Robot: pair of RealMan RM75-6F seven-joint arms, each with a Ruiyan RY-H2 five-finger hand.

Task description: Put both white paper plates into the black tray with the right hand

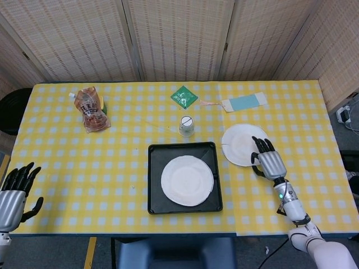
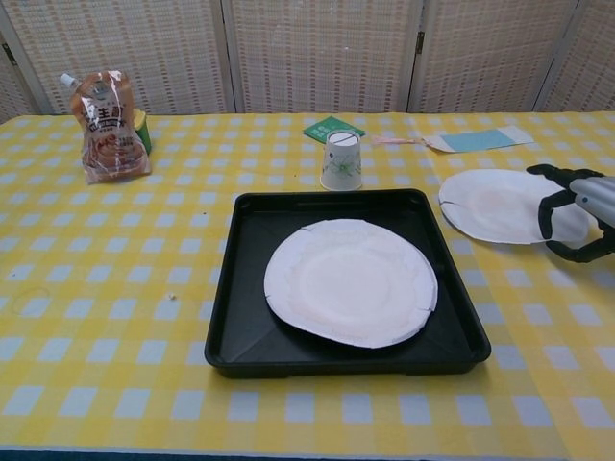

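One white paper plate [image 1: 187, 180] [image 2: 351, 281] lies flat inside the black tray [image 1: 154, 168] [image 2: 240, 288] at the table's front middle. The second white plate [image 1: 238, 144] [image 2: 490, 204] lies on the yellow checked cloth just right of the tray. My right hand [image 1: 268, 161] [image 2: 575, 206] is at that plate's right rim, fingers curved down onto its edge, thumb apart on the near side. The plate stays flat on the table. My left hand [image 1: 14, 190] hangs at the front left corner with spread fingers and holds nothing; only the head view shows it.
An upturned paper cup [image 1: 186, 125] [image 2: 342, 159] stands just behind the tray. Further back lie a green packet [image 1: 184, 96] [image 2: 332, 128] and a blue and white card [image 1: 244, 103] [image 2: 476, 140]. A sauce pouch [image 1: 91, 109] [image 2: 110, 125] sits at the back left.
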